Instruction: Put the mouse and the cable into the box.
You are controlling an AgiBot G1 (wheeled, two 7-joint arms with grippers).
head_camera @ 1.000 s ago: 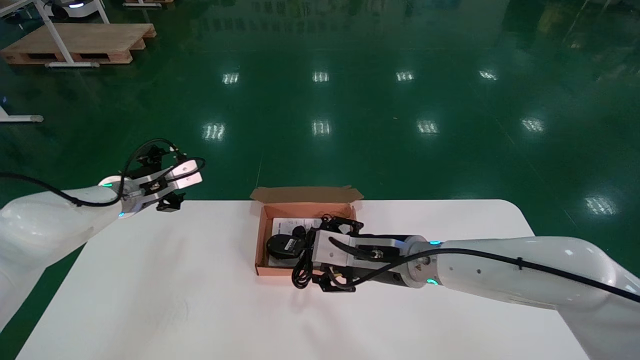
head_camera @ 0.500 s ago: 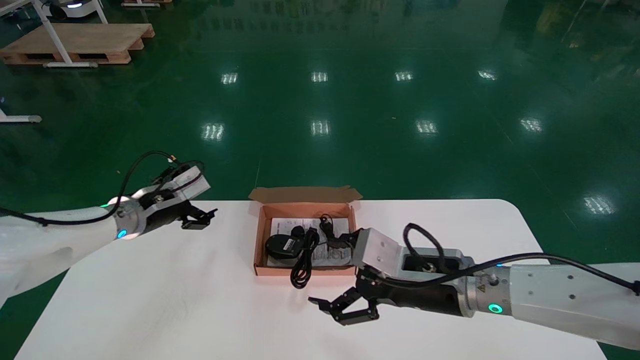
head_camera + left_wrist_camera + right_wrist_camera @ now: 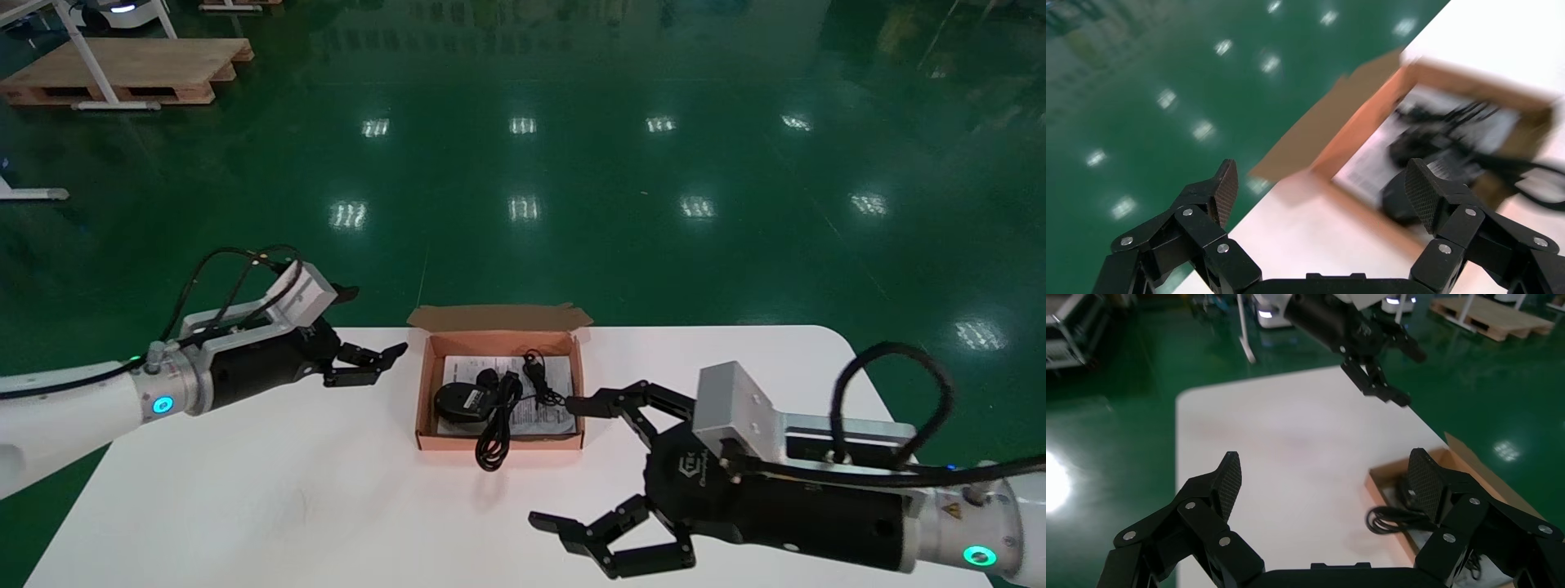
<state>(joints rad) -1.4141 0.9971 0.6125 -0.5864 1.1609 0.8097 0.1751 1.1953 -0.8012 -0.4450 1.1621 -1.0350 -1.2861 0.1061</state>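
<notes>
Green floor (image 3: pixel 572 163) gleams behind a white table (image 3: pixel 245 490), where an open box (image 3: pixel 422 400) sits mid-way along the far edge. The mouse (image 3: pixel 462 402) lies inside; the cable (image 3: pixel 493 441) drapes over the box's near wall, its loop out on the table. The right gripper (image 3: pixel 556 461) hovers just right of that loop, fingers wide apart and empty. The left gripper (image 3: pixel 374 320), also spread, hangs left of the box.
</notes>
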